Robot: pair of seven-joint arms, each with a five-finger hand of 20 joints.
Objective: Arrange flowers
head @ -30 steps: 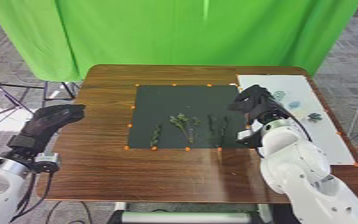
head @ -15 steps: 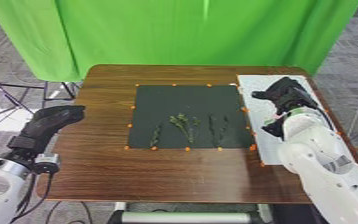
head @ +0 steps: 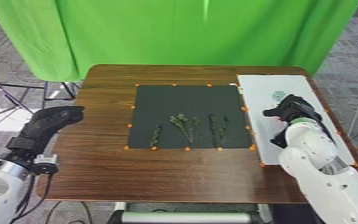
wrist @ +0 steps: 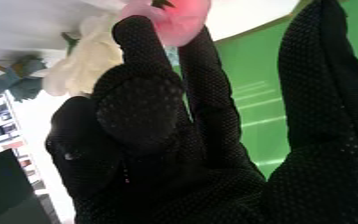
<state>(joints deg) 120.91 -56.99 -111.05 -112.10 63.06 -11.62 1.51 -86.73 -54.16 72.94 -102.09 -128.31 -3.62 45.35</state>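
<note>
In the head view, my right hand [head: 293, 108] is low over the white board [head: 262, 85] at the right. Its fingers are loosely bent in the right wrist view, and the hand [wrist: 202, 185] has a pink flower [wrist: 177, 22] at its fingertips, not visibly gripped. Beside that flower are a white flower [wrist: 85, 57] and a blue-green one [wrist: 23, 82]. A pale green flower [head: 278, 94] lies on the board beyond the hand. Several green stems, among them a branched one [head: 186, 125], lie on the dark mat [head: 189, 97]. My left hand [head: 58, 116] is over the table's left edge, open.
The brown wooden table [head: 184, 175] extends around the mat. Orange markers edge the mat and the board. A green curtain [head: 184, 35] hangs behind the table, and a dark stand [head: 7, 87] is on the floor at the left.
My right hand has left the mat's right edge and moved right over the white board, then back nearer along it. The left hand and the stems look unchanged.
</note>
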